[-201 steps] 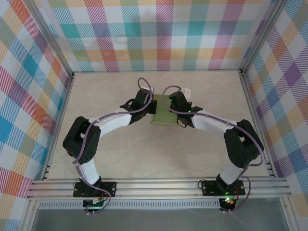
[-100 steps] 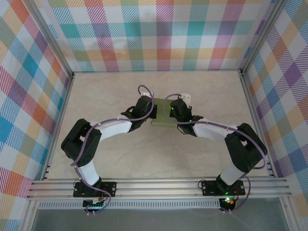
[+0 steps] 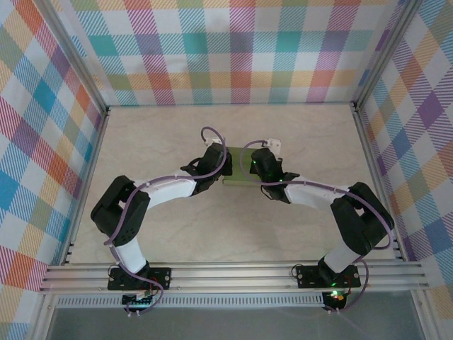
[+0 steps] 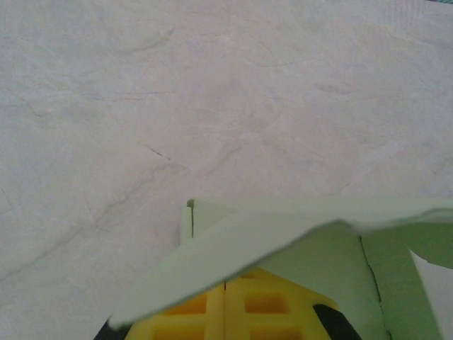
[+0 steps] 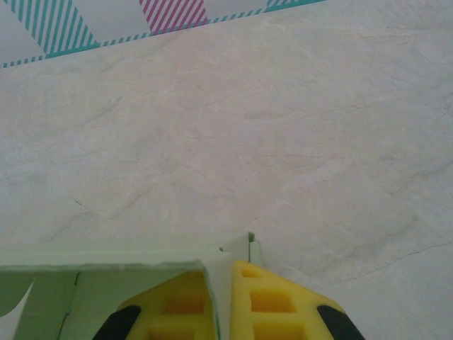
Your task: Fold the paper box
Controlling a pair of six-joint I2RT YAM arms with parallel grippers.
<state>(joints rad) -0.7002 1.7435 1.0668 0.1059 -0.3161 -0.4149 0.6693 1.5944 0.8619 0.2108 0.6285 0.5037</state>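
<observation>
My two arms rise from their mounts on the aluminium rail (image 3: 233, 273) at the near edge and bow inward, meeting near the middle of the pale marbled table (image 3: 156, 134). In my left wrist view, my left gripper (image 4: 225, 301) is clenched, its yellow pads (image 4: 265, 304) pressed together. A slanting flap of the paper box (image 4: 311, 244) lies across their tips, but I cannot tell whether any card is caught between them. In my right wrist view, my right gripper (image 5: 223, 287) is also clenched, and here a thin strip of the pale sage-green card runs down between the yellow pads (image 5: 269, 301), so it is grasping the box at its corner. The rest of the box spreads to the left of the pads as a low open shape with folded walls. From above, the box is held above the table between my two grippers, touching both. Beyond it lies bare tabletop, then the pastel checked back wall (image 3: 233, 49).
</observation>
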